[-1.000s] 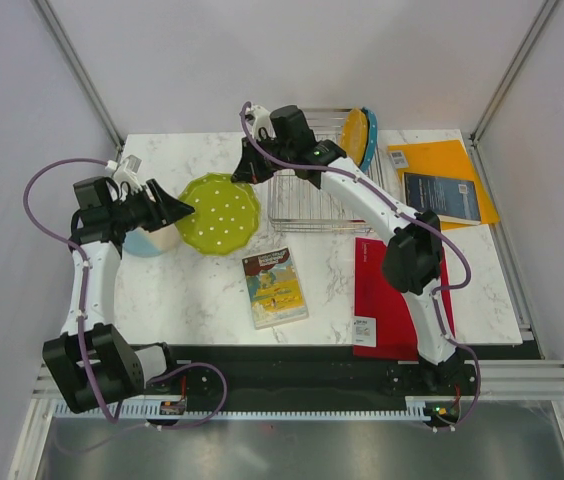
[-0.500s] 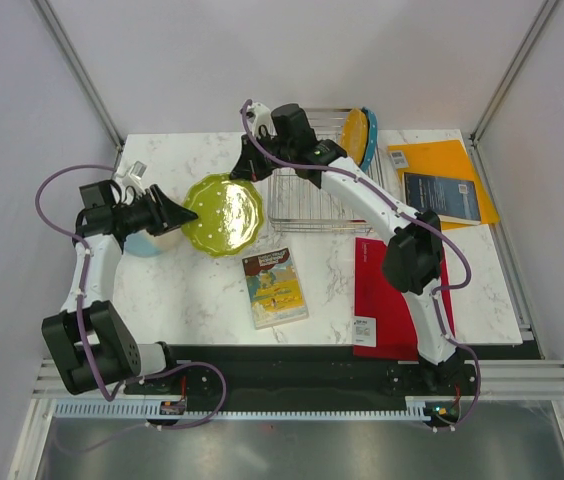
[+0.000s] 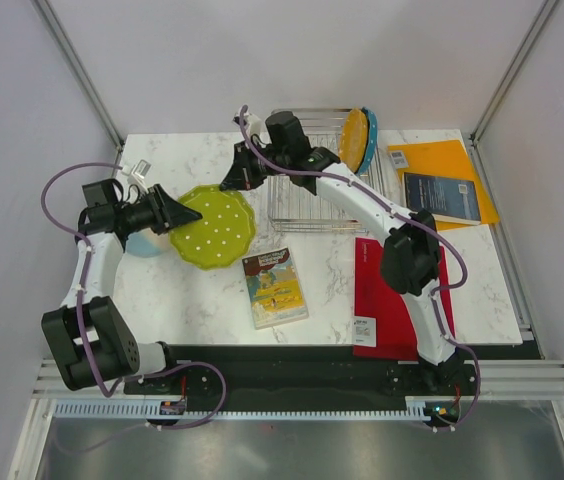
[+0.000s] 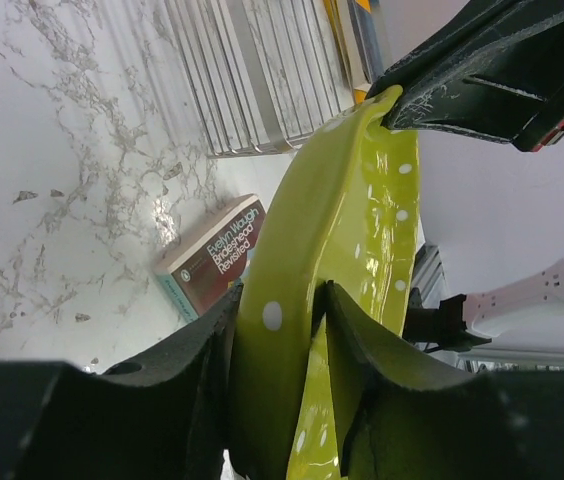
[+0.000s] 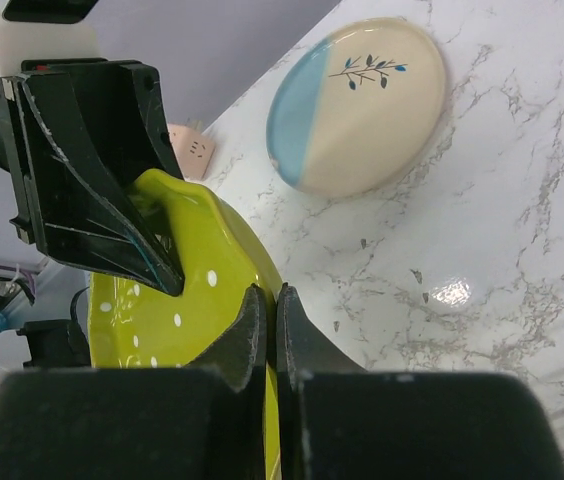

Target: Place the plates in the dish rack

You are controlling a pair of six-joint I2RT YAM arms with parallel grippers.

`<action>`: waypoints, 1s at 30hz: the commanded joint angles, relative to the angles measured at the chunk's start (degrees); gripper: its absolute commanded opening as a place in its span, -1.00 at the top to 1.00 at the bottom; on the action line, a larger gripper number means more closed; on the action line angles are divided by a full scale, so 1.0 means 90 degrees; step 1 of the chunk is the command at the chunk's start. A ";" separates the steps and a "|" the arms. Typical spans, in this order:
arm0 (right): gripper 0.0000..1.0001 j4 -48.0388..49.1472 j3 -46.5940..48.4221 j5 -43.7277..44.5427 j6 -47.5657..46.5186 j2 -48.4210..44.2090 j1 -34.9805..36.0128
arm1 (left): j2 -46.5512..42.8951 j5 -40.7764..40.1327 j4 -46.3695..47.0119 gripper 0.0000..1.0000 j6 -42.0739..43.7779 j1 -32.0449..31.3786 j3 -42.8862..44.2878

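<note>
From above, the lime green plate (image 3: 217, 230), already raised a second ago, is still tipped up left of centre. Its left rim is caught in the left gripper (image 3: 174, 215), whose jaws have narrowed onto it. The right gripper (image 3: 232, 180) is still at the plate's upper-right rim. I judge the plate is being steadied for its trip to the rack, where the orange-yellow plate (image 3: 354, 135) and the teal plate (image 3: 370, 140) already stand at the right end. The left forearm points right, roughly level, while the right arm stretches from lower right to top centre. In the left wrist view the jaws are grasping the green rim at the bottom of the frame, and the other gripper's tip touches the far rim at upper right. In the right wrist view the jaws are closed on the green plate's rim. The cream-and-pale-blue plate (image 5: 357, 105) lies flat at upper right, not yet loaded.
</note>
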 commanded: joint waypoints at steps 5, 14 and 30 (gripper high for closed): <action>1.00 0.0413 0.0117 -0.0313 0.0053 -0.0364 0.0052 | -0.0159 0.0082 -0.0023 -0.02 0.0385 -0.0033 0.0140; 1.00 0.0208 0.0087 -0.0137 -0.0250 -0.0364 -0.0017 | -0.0374 -0.0123 -0.0892 -0.29 0.1078 -0.0043 0.0287; 1.00 0.0061 0.0088 0.0097 -0.0484 -0.0316 -0.0154 | -0.0238 -0.0094 -0.1224 0.45 0.1391 -0.0033 0.0424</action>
